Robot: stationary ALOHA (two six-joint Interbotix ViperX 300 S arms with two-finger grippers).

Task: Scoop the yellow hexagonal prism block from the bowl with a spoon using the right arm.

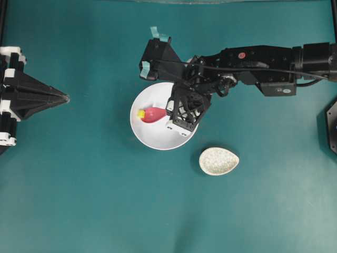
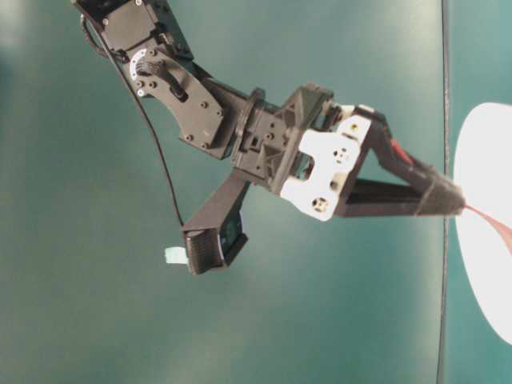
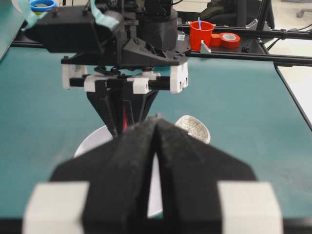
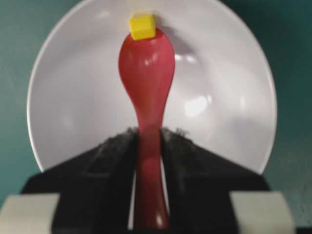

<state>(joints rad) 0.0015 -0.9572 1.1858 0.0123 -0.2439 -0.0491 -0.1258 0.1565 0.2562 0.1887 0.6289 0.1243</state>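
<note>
Speckled dish (image 1: 219, 161) lies near the bowl (image 1: 158, 138), where the right end effector (image 4: 148, 141) grips the spoon (image 4: 147, 73).

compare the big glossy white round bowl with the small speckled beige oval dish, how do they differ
The glossy white round bowl is much larger than the speckled beige oval dish.
The bowl is plain white; the dish has a crackled speckle.
The bowl holds the pink-red ceramic spoon and the yellow block; the dish holds nothing.
The right gripper hangs over the bowl, while the dish stands apart, uncovered.
Both rest on the teal table.
</note>
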